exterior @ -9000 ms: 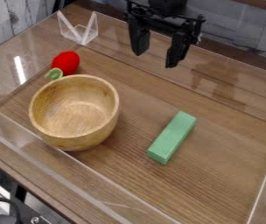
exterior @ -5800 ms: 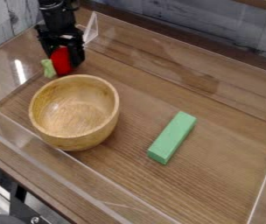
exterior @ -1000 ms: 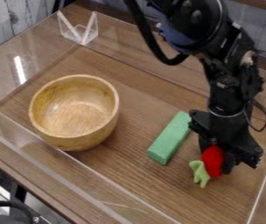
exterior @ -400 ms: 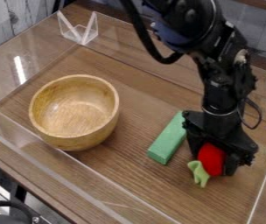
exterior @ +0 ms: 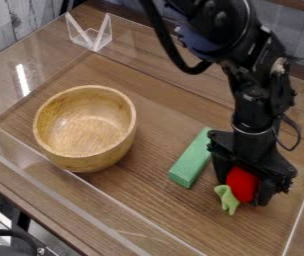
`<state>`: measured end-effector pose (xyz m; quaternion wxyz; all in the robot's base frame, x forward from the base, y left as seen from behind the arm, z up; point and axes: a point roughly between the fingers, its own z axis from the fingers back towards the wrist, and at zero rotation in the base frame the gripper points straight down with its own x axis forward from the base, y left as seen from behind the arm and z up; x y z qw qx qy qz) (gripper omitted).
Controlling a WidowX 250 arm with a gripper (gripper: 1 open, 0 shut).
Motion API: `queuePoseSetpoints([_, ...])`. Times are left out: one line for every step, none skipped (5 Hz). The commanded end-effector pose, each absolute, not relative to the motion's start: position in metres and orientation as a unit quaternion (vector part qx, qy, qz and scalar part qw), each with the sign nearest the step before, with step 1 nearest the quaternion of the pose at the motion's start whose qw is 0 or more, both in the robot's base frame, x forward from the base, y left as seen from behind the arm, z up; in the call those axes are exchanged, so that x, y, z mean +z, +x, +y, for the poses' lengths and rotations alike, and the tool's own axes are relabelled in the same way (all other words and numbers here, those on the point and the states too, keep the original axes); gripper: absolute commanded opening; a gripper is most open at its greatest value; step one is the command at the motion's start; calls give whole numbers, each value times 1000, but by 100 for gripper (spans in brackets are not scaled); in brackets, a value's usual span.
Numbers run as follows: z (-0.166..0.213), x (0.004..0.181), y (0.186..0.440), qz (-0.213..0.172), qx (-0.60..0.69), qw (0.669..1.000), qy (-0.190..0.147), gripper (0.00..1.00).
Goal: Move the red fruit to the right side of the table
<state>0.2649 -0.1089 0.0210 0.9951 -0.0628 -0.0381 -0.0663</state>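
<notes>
My black claw (exterior: pixel 248 184) is pointing straight down at the brown wood-grain table with the clear plastic wall around it (exterior: pixel 128 200). My two fingers (exterior: pixel 219 160) are standing wide apart, and they are not squeezing anything. The small red toy fruit with the light-green leafy stem (exterior: pixel 240 185) is sitting on the table right between my fingers. Its red body is showing in the gap, and its green leaves are poking out just below my claw, toward the near edge of the table. I cannot tell if my fingers are touching its sides.

Just beside my claw, on the side toward the bowl, the long green block (exterior: pixel 195 157) is lying flat on the table. Its far end is close to one of my fingers. Farther off on that same side, well apart from me, the round light wooden bowl (exterior: pixel 84 127) is sitting upright.

Far behind my claw, in the back corner, a small clear plastic stand (exterior: pixel 88 33) is resting by the wall. My dark arm (exterior: pixel 228 45) is reaching over from the back and bending down to my claw. The clear wall on the other side of my claw is near.
</notes>
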Motion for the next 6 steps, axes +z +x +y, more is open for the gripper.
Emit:
queuePoseSetpoints([-111,38,271,-64,-45,994,-70,100])
queuePoseSetpoints([-115,44,280,-61,-38,995,-71,100])
queuePoseSetpoints([-119,51,290,-59,-32,995,-72,100])
queuePoseSetpoints([-117,50,297,-62,-19,995,-74,100])
queuePoseSetpoints([-118,48,302,-65,-10,995,-74,0])
queuePoseSetpoints([-108,40,301,-62,-9,995,-73,100])
